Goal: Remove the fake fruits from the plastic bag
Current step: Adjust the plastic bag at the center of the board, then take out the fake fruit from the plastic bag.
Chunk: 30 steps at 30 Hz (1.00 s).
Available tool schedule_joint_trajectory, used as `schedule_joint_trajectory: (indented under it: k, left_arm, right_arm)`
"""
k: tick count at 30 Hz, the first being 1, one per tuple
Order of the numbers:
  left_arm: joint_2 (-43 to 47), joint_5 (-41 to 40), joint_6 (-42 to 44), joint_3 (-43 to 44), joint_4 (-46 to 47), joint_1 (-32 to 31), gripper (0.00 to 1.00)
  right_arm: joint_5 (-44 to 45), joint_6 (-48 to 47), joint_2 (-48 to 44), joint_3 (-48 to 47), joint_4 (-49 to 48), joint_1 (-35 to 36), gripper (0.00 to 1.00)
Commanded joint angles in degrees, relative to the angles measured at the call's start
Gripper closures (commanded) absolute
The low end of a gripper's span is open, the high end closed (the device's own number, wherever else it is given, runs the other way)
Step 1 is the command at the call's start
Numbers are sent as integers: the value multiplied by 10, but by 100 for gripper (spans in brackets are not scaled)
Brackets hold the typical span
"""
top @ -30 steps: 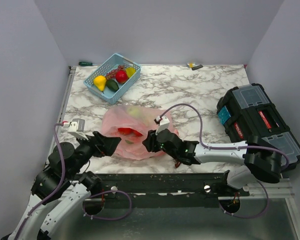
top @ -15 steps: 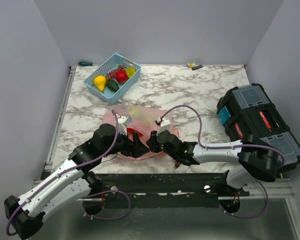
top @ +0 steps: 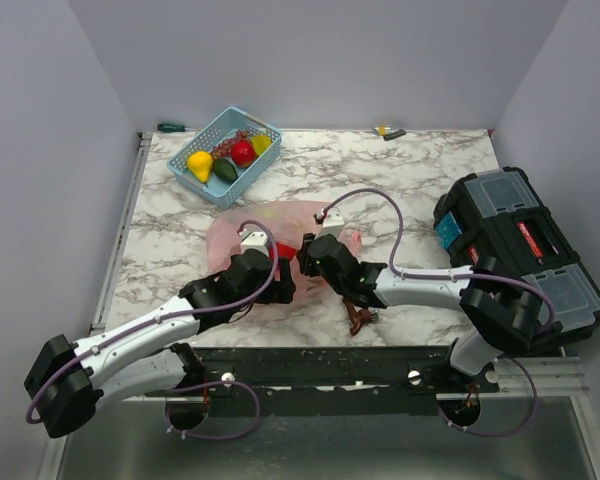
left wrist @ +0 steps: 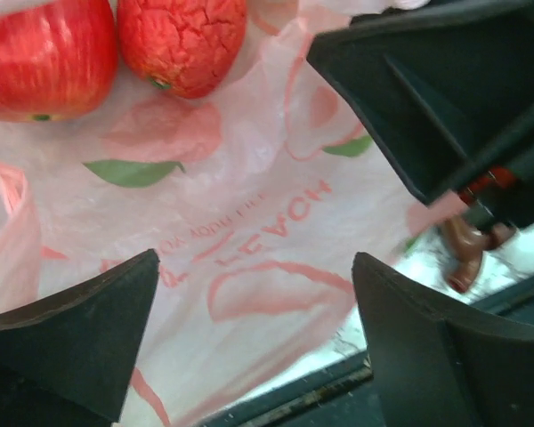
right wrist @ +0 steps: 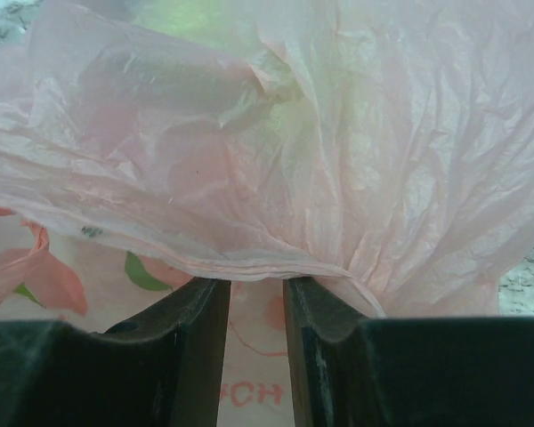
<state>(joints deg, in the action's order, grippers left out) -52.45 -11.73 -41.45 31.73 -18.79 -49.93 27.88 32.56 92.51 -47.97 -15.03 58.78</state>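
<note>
Two arms meet over the pink bag [top: 230,240] at the centre of the marble table [top: 400,175], seen from above. The left gripper [left wrist: 254,267] hangs over the bag's printed film with its fingers spread wide, holding nothing; two red fruits [left wrist: 182,40] lie side by side against the film at the upper left of its wrist view. The right gripper [right wrist: 256,289], at bottom centre of its own view, has its fingers set close with a narrow gap, the crumpled film bunched at their tips; whether they pinch it cannot be told. A green fruit [right wrist: 191,16] shows dimly through the film at the top of that frame. From above, a blue basket [top: 256,120] sits upper left, a black toolbox [top: 510,240] at right, a brown piece [top: 358,318] just below the bag
</note>
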Motion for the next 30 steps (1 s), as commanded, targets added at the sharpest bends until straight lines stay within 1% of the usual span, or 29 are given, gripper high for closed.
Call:
schedule_joint_trajectory:
  k: [1,5,8,11,15,19,23,26,27,29,30]
  left_arm:
    - [-70,-77,33,59,21,12,19]
    - [-113,-68,44,83,50,33,32]
    - [-142,-68,49,98,66,51,37]
    - [-175,-54,60,123,67,68,40]
    - [-218,-69,82,150,74,74,41]
    - [-253,-79,106,158,102,78,41]
    - [-293,-96,116,171,100,84,45]
    - [-299,-89,119,166,116,84,46]
    - [-303,-88,122,165,121,84,44]
    - [-317,-94,125,173,123,85,35]
    - [-324,-95,128,178,124,86,33]
  right_arm:
    - [8,-7,4,-9,14,1,67]
    - [-14,-8,-6,10,5,1,67]
    - [-31,-6,-14,32,-7,0,68]
    - [-46,3,-18,58,-28,0,72]
    - [-74,19,-15,84,-42,1,75]
    - [-95,26,-11,105,-56,1,78]
    - [-102,30,-18,113,-56,1,79]
    - [-98,33,-20,116,-55,1,79]
    - [-98,34,-19,117,-55,1,79]
    - [-104,34,-15,116,-58,1,79]
    - [-108,35,-13,116,-60,2,79]
